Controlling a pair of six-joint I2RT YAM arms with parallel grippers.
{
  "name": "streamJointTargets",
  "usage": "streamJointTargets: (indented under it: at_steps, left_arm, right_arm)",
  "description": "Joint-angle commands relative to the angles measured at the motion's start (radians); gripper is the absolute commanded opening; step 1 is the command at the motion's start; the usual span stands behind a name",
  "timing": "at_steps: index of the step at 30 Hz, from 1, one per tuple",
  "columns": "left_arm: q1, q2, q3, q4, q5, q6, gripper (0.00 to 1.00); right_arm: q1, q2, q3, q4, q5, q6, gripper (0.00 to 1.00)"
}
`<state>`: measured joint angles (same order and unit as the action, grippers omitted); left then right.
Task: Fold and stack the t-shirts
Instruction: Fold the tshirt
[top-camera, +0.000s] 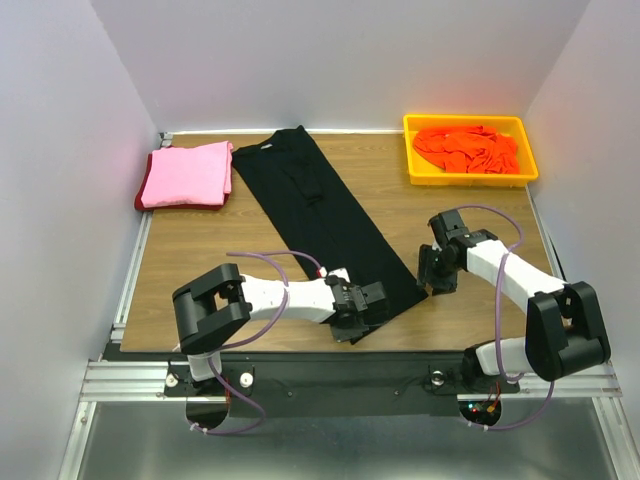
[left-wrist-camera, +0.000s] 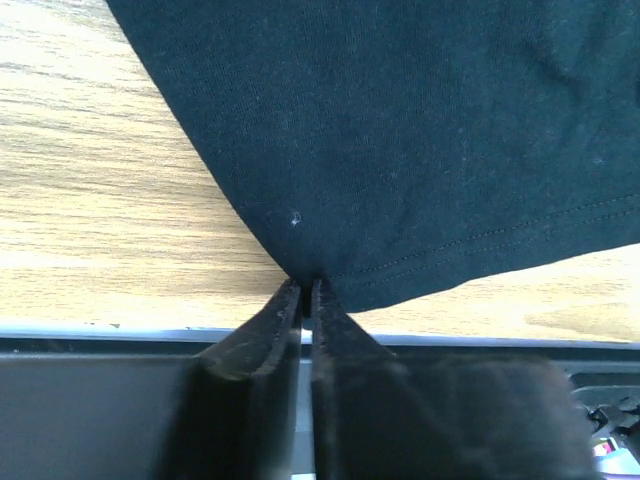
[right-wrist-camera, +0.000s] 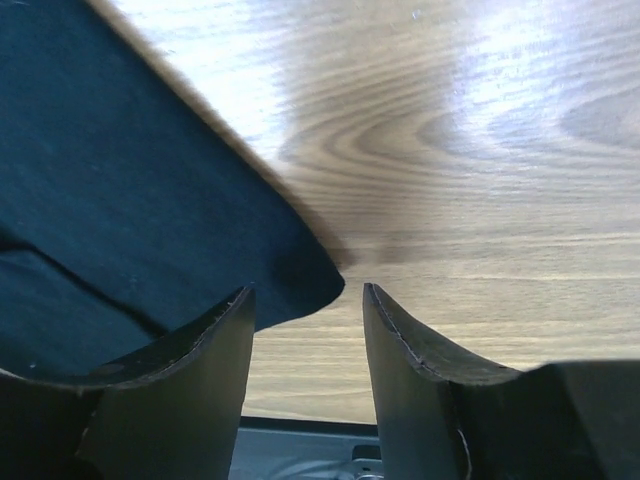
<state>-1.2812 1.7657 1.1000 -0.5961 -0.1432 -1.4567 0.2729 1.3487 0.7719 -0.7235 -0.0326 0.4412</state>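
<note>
Matt cloth t-shirt (top-camera: 318, 212), glossy wood table (top-camera: 200, 255).

A wooden table (top-camera: 200, 270) fills the middle of the top view, its grain running side to side. At 1 o'clock on it, a yellow plastic tray (top-camera: 465, 121) sits in the far corner, near the back wall (top-camera: 340, 60). Pale walls close three sides. A metal rail (top-camera: 130, 285) lines the table's 9 o'clock edge, and a slotted frame (top-camera: 120, 382) spans 6 o'clock.

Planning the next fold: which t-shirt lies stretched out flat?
The black t-shirt, a long diagonal strip; the pink one sits folded, the orange one bunched in the tray.
</note>
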Motion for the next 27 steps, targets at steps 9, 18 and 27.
streamJointTargets:
  at_steps: [9, 18, 27]
  left_arm:
    - [-0.009, 0.005, -0.04, -0.03, 0.025, 0.041, 0.0]
    - [-0.009, -0.009, -0.063, -0.028, 0.031, 0.055, 0.0]
    - [-0.01, -0.008, -0.078, -0.021, 0.028, 0.076, 0.0]
  right_arm:
    - [-0.009, 0.006, -0.016, 0.039, 0.026, -0.001, 0.5]
    - [-0.008, 0.029, -0.005, 0.073, 0.017, -0.018, 0.49]
    - [-0.008, 0.064, -0.02, 0.099, -0.004, -0.013, 0.4]
